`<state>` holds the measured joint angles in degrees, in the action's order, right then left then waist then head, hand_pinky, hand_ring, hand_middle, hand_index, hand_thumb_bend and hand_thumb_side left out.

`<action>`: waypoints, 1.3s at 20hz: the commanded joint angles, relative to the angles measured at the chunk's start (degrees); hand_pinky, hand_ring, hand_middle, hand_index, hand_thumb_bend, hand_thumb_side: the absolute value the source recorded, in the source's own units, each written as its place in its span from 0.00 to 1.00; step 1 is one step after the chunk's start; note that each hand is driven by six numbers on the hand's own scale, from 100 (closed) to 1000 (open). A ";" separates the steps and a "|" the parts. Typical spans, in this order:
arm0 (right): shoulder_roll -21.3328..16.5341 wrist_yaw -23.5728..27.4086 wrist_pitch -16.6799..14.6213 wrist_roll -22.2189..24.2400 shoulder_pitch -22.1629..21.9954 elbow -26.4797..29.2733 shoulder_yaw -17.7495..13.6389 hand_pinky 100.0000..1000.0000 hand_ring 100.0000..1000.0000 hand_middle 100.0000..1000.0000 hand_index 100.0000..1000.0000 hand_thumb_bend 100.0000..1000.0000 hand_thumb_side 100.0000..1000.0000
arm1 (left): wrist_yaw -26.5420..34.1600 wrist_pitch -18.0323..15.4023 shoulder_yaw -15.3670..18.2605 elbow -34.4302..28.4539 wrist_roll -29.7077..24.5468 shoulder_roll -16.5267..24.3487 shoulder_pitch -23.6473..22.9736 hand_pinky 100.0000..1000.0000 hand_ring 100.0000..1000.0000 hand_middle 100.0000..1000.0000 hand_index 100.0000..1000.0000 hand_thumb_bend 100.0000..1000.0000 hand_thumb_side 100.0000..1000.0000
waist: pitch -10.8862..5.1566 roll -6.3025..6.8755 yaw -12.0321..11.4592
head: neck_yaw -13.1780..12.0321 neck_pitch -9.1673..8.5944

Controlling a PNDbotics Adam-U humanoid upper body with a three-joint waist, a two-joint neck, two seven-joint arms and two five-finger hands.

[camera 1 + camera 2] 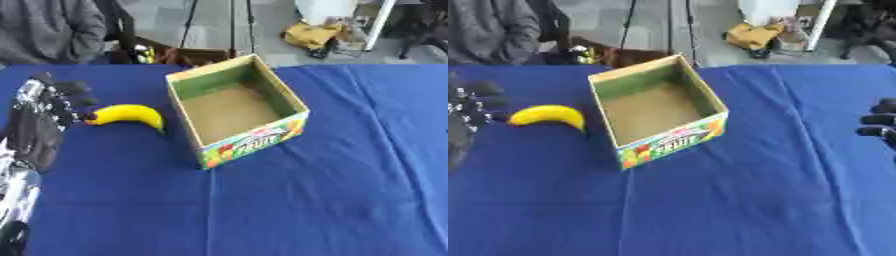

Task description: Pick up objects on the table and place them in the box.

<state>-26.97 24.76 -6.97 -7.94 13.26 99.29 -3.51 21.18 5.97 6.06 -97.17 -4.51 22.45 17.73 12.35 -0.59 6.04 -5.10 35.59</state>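
Blue-clothed desk (332, 200) — banana (129, 115) lies near left edge, just beside empty box (236, 107). Left hand (44, 115) spread, fingertips at its left end. Likely light, soft-skinned, bruisable — grasp mid-body.

floor: grey floor (210, 25) beyond the table
stand: dark tripod legs (232, 22)
clutter: yellow bag (311, 35) beside a white post (381, 22)
table cover: blue cloth (332, 200)

A blue-clothed table (332, 200) carries an open cardboard box (254, 142) and a banana (131, 115) beside it.
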 commanded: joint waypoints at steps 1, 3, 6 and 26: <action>-1.32 0.17 -0.12 -0.01 0.41 1.51 -0.56 0.51 0.55 0.53 0.61 0.00 0.57 | -0.22 -0.15 0.15 -1.08 -0.24 1.40 0.83 0.60 0.68 0.64 0.71 0.44 0.95 | -1.07 0.06 0.14 | -0.22 -0.74; -1.32 0.17 -0.12 -0.01 0.40 1.51 -0.56 0.51 0.55 0.53 0.61 0.00 0.57 | -0.26 -0.15 0.15 -1.10 -0.26 1.44 0.89 0.60 0.68 0.64 0.71 0.44 0.95 | -1.06 0.06 0.16 | -0.24 -0.74; -1.32 0.18 -0.13 0.00 0.40 1.52 -0.58 0.51 0.55 0.53 0.61 0.00 0.57 | -0.30 -0.13 0.13 -1.06 -0.29 1.52 0.92 0.60 0.68 0.64 0.71 0.44 0.95 | -1.05 0.07 0.19 | -0.26 -0.74; -1.62 0.20 0.34 1.15 -0.17 1.06 0.44 0.51 0.54 0.53 0.61 0.00 0.56 | -54.97 -13.93 -8.12 20.74 -21.39 22.63 23.66 0.72 0.72 0.70 0.77 0.88 0.38 | -2.29 0.90 2.61 | -0.84 -0.50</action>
<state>-26.98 24.77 -6.57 -7.04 12.60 99.29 -2.86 -29.34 -5.67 -1.45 -78.18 -24.15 42.26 40.12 11.03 0.34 8.68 -5.72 35.57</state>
